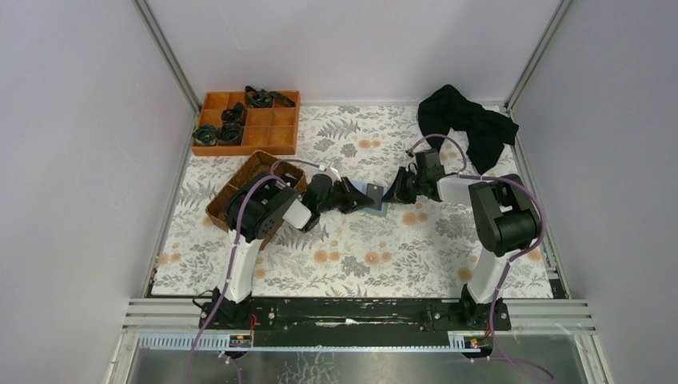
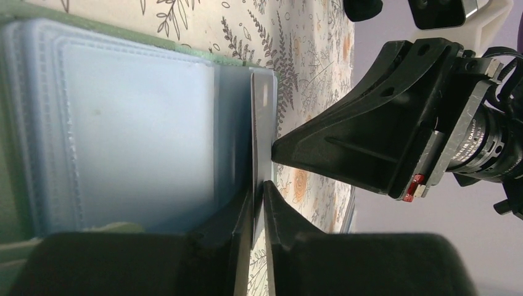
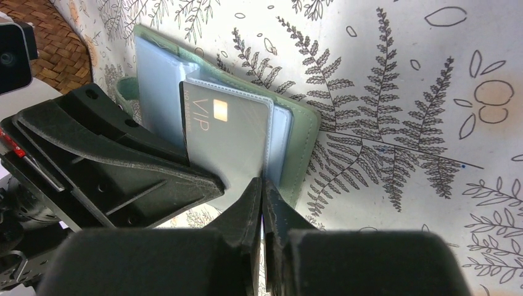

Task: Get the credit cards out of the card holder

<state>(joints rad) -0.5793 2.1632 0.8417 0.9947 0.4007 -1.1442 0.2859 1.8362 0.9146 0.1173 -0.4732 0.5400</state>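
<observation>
Nearest: black base rail [image 1: 352, 308] at the table edge. The left arm [image 1: 260, 210] is folded over the near side of a brown wicker basket [image 1: 244, 170], so part of the basket is hidden. Mid-table on the fern-print tablecloth [image 1: 360, 264] the two grippers meet nose to nose with the card holder [image 3: 302, 132] between them. From above their heads cover most of it and a grey card end and a pale blue patch show. Holder is open, blue-teal slot side up, grey-green border round it. left gripper [image 2: 258, 196]: jaws narrow, pinching a thin edge on the holder's slot side; its finger blocks the holder's lower left in the right wrist view. right gripper [image 3: 263, 185]: jaws nearly together, nipping the stitched pocket edge beside a grey VIP card [image 3: 234, 142] that sticks partway out of a slot. Card long axis runs front to back, square to the line between the grippers, chip end away from the right gripper. Pale layer just behind it, card or sleeve, can't tell. Far left: orange divided tray [image 1: 284, 140] with black coiled bits [image 1: 260, 98] in some cells. Far right: crumpled black cloth [image 1: 468, 124], well apart from the holder
</observation>
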